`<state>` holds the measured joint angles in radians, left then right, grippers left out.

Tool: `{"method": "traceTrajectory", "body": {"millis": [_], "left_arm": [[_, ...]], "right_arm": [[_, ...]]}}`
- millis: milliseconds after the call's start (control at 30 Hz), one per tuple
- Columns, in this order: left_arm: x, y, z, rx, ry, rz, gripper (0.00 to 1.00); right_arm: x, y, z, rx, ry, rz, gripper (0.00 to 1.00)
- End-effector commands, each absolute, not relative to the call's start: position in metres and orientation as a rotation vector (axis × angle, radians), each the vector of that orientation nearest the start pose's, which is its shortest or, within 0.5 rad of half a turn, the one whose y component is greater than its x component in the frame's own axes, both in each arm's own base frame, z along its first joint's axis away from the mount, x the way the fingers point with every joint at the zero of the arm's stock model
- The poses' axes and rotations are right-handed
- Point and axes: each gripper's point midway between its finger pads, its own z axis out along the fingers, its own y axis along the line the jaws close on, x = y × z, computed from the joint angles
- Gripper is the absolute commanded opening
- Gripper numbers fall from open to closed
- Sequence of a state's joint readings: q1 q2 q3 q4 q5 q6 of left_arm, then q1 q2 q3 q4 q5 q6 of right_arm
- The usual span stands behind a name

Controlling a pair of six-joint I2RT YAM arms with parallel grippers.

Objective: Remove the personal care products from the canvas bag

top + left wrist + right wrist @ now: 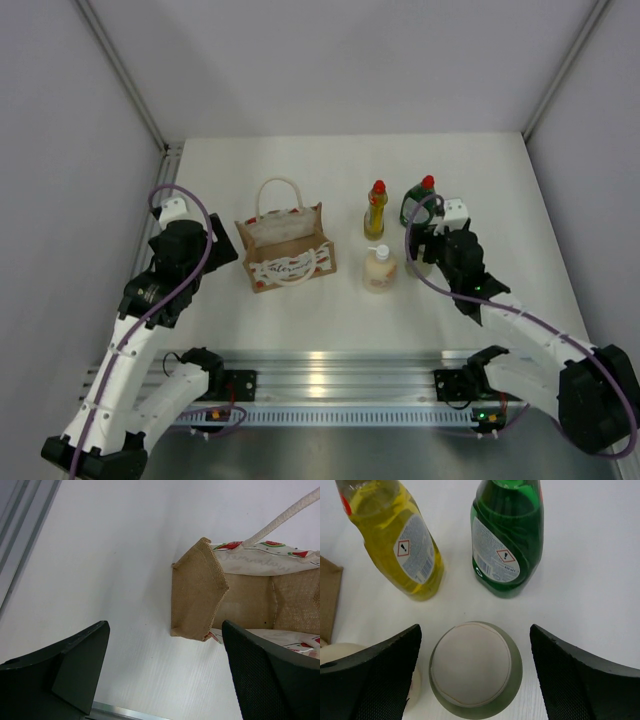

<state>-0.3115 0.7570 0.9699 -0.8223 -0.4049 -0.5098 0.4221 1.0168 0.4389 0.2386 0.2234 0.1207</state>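
Beyond my right fingers is a warning diamond (403, 547) with an exclamation mark on the left yellow bottle (422, 575). The right green bottle (512, 510) bears another. The bag's (197, 595) script is unreadable.

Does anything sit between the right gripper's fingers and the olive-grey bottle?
Nothing visible. The right gripper straddles the olive-grey bottle with bare gaps both sides; the cream pump bottle stands just outside one finger.

White bench (330, 170), matte, evenly lit, soft shadows only. Pale grey back wall (330, 60) w/ matching side panels (60, 200) L & R. Alu corner posts (125, 75) at back corners. Ribbed alu rail (330, 370) along bench's near edge.
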Motion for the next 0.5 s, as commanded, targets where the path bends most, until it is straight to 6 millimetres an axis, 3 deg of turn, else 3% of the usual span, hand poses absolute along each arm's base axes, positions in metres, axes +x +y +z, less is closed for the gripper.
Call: {"method": "traceTrajectory", "body": {"millis": [0,233,333,367,433,467], "left_arm": [[0.242,-0.024,0.242,-0.425,2.047,-0.050,0.98],[0.242,-0.020,0.245,-0.436,2.034,-0.026,0.98],[0.242,-0.016,0.248,-0.453,2.017,-0.012,0.98],[0.241,-0.015,0.249,-0.453,2.017,-0.008,0.98],[0.241,-0.014,0.251,-0.457,2.007,-0.005,0.98],[0.241,-0.014,0.255,-0.457,2.000,-0.007,0.98]], "right_arm": [[0.336,0.111,0.190,-0.098,1.720,0.200,0.86],[0.326,0.106,0.218,-0.091,1.713,0.199,0.88],[0.317,0.097,0.237,-0.075,1.734,0.171,0.91],[0.314,0.095,0.257,-0.063,1.711,0.176,0.94],[0.304,0.088,0.251,-0.072,1.785,0.144,0.99],[0.297,0.083,0.258,-0.065,1.805,0.123,0.99]]}}
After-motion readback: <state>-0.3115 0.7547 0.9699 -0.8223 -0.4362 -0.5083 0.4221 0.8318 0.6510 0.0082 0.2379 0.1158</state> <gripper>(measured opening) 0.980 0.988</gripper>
